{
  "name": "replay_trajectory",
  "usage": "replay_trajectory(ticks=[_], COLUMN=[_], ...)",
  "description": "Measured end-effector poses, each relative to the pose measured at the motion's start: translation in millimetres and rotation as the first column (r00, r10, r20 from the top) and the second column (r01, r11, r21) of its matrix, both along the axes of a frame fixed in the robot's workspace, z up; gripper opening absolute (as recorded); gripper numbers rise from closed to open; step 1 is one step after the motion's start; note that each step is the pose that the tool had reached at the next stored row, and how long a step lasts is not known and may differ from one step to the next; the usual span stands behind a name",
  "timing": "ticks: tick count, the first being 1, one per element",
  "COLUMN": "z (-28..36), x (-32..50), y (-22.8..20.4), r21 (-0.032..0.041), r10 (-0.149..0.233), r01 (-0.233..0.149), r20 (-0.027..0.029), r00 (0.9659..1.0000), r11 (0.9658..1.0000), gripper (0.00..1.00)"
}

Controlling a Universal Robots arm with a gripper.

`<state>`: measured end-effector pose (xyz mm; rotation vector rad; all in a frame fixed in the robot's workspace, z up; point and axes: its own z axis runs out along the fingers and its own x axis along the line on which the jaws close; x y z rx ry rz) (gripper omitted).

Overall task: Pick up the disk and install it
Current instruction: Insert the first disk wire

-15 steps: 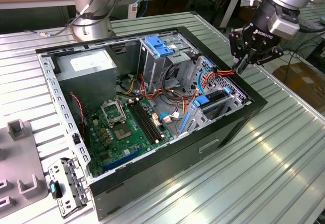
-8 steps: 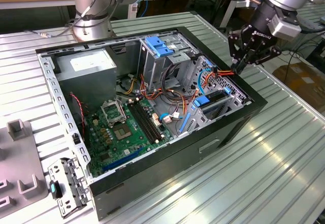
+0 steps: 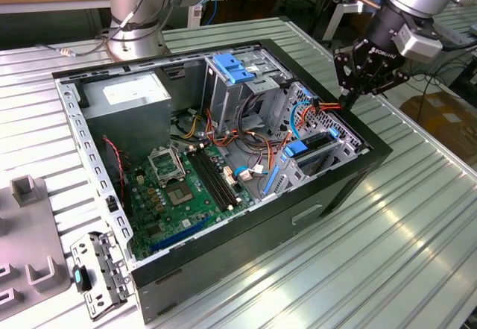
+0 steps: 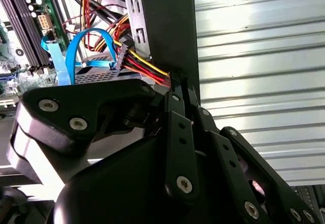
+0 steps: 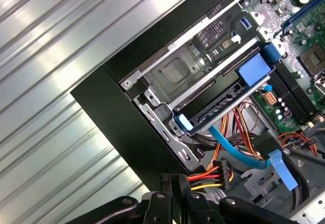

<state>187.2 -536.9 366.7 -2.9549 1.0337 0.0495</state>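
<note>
Fingers (image 3: 349, 99) at computer case's black edge

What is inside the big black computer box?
Inside the computer case sit a green motherboard, a grey power supply, coloured wires and a metal drive cage with blue parts. The cage walls cover whatever sits deeper in it.

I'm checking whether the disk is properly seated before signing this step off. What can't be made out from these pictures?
- The disk's label face: in the first wrist view it sits edge-on in the drive cage, which covers it.
- How far the disk is seated: in the exterior view the cage wall and cables block the slot's depth.
- What the gripper touches at the case's edge: in the second wrist view its own linkages hide the tips.
</note>
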Motion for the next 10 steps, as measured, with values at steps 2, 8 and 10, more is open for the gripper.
replay_trajectory(ticks=[2,8,10], z=[3.3,9.9,10.1], x=[0.0,0.0,0.0], y=[0.0,0.0,0.0], r21=[0.0002,0.0005,0.0002], r10=[0.001,0.001,0.001], r01=[-0.001,-0.001,-0.001], r20=[-0.0001,-0.0001,-0.0001], r00=[1.0,1.0,1.0], r11=[1.0,1.0,1.0], gripper=[0.16,0.16,0.16])
